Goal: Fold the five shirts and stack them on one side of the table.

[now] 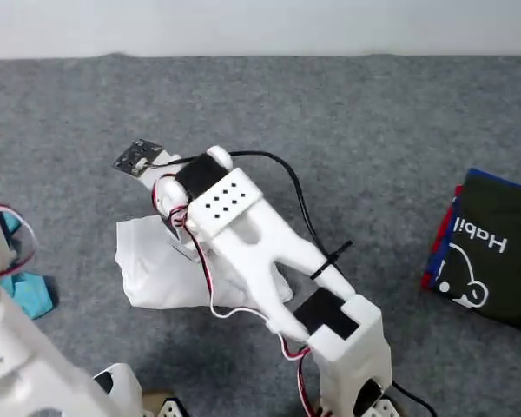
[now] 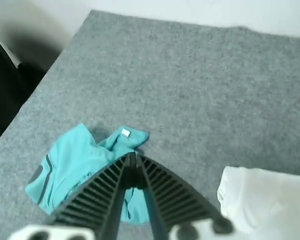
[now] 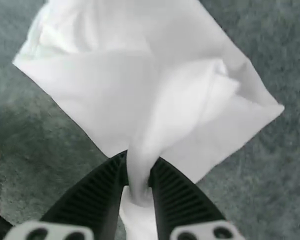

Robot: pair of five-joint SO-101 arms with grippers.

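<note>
While right gripper (image 3: 137,185) pinches white shirt (image 3: 140,75) bunch: lift clear, drape flat on tabletop (image 1: 373,130), avoid dragging. Left gripper (image 2: 132,162) closed above teal shirt (image 2: 70,165).

Grey felted table (image 1: 391,122), pale wall (image 1: 260,26), perhaps dark floor (image 2: 5,100).

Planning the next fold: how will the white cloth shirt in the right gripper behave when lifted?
The white cloth shirt bunches into a ridge where the right gripper pinches it, so it will probably hang limp. Thin, creased layers suggest it is light and its folds may slump open.
</note>
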